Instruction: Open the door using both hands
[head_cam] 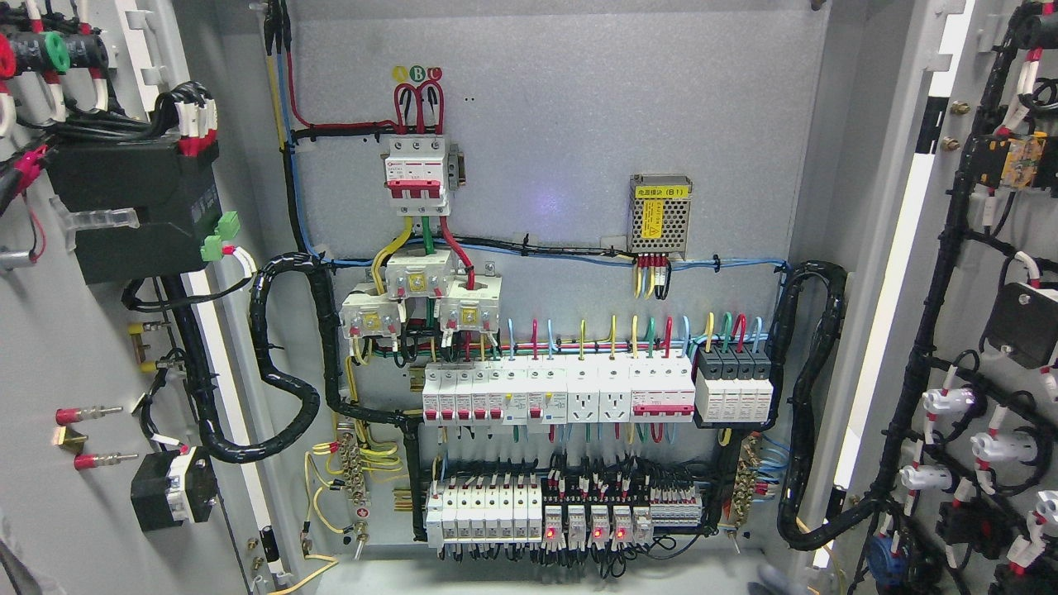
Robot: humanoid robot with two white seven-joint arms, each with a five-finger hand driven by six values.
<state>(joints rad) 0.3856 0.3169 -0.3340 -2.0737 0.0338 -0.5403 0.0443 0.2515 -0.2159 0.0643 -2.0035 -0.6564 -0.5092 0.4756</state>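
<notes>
Facing: open electrical cabinet
Left door (pixel 74 330): swung wide at 9 o'clock
Right door (pixel 984 330): swung wide at 3 o'clock
Breaker rows (pixel 570 397): centre
My hands: unseen, cannot tell grip

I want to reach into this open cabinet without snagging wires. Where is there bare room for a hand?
The back panel is bare right of the red breaker, above the mesh power supply. The cabinet floor is partly free. The breaker rows and both doors are crowded.
</notes>
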